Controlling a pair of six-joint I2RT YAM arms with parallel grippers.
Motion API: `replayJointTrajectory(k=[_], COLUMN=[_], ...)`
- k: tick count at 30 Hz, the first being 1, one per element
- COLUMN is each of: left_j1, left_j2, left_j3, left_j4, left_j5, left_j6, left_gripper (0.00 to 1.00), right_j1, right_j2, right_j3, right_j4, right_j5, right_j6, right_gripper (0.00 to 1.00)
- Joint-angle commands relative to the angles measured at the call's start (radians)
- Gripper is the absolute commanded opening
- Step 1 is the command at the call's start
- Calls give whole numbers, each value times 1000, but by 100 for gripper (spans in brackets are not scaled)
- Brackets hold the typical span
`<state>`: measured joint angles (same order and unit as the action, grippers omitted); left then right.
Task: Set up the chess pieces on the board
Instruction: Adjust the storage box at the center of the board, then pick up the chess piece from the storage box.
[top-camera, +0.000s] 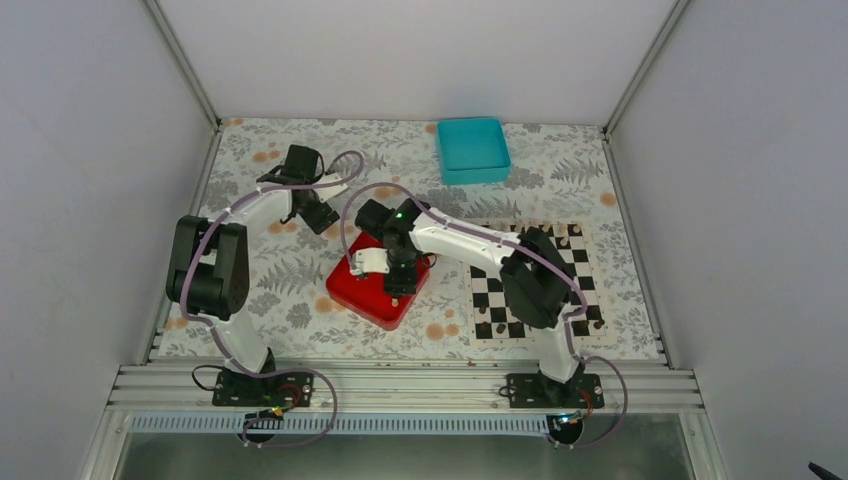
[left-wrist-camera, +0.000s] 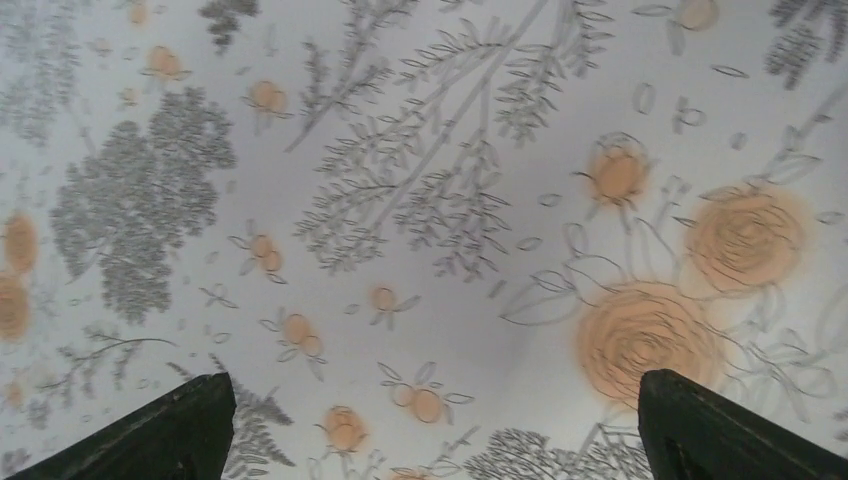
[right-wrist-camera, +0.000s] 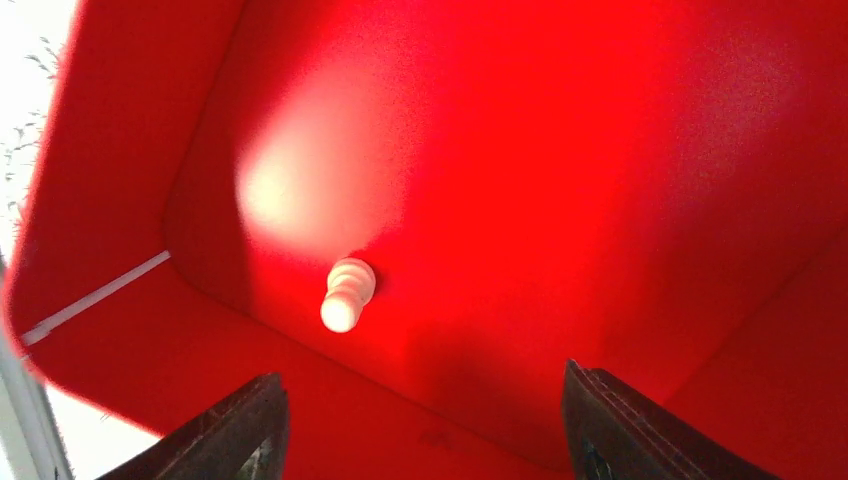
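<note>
One pale cream chess piece (right-wrist-camera: 346, 294) lies on the floor of the red tray (right-wrist-camera: 560, 160), close to a wall. My right gripper (right-wrist-camera: 425, 440) is open just above the tray floor, the piece ahead of its jaws and a little left, not touched. In the top view the right gripper (top-camera: 398, 285) hangs over the red tray (top-camera: 352, 298). The black-and-white board (top-camera: 495, 290) lies right of the tray, partly under the right arm, with dark pieces along its edges. My left gripper (left-wrist-camera: 430, 440) is open and empty over the flowered cloth; in the top view the left gripper (top-camera: 320, 215) is up-left of the tray.
A teal tray (top-camera: 473, 149) stands at the back, right of centre. The flowered cloth (top-camera: 290, 290) covers the table. White walls close in the left, right and back. A metal rail (top-camera: 400, 385) runs along the near edge.
</note>
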<state>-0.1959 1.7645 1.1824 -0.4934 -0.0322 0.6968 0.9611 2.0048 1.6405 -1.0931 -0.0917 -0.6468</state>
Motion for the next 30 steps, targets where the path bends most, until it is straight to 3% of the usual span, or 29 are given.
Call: replayJointTrajectory(k=[1, 23, 30], left_j1=[10, 10, 10], left_j2=[-4, -22, -19], left_j3=[-4, -36, -36], left_j4=[95, 115, 114], left_j5=[-71, -29, -30], left_j6=[-26, -39, -38], left_gripper=[100, 100, 100], right_j1=[20, 53, 54], right_j2=[53, 121, 124], right_j3=[28, 7, -5], right_j4=[8, 18, 45], right_j5=[32, -9, -10], right_j6=[40, 25, 28], right_gripper=[70, 56, 40])
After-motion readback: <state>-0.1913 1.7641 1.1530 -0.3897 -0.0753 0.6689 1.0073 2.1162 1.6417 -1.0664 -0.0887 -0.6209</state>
